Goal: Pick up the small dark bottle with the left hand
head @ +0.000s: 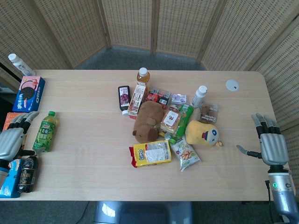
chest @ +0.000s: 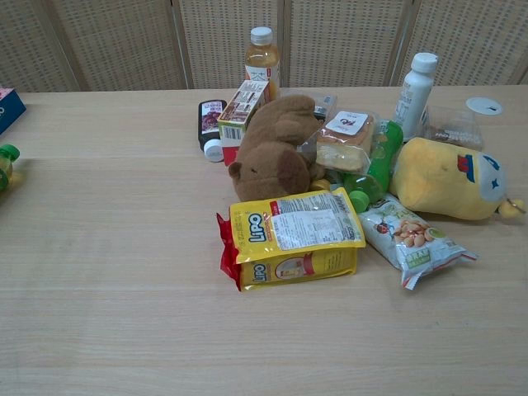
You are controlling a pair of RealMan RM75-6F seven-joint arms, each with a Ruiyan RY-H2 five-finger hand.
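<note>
Left hand [head: 13, 138] open; small dark bottle [head: 124, 98] cap-down.

Yellow snack bag [chest: 293, 239], brown plush [chest: 272, 148], beige table [chest: 107, 247].

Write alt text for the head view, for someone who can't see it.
A small dark bottle lies at the left edge of a pile of snacks and plush toys mid-table. The open left hand and right hand hover at opposite table ends.

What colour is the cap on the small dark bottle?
White, on the small dark bottle; clearest in the chest view.
</note>
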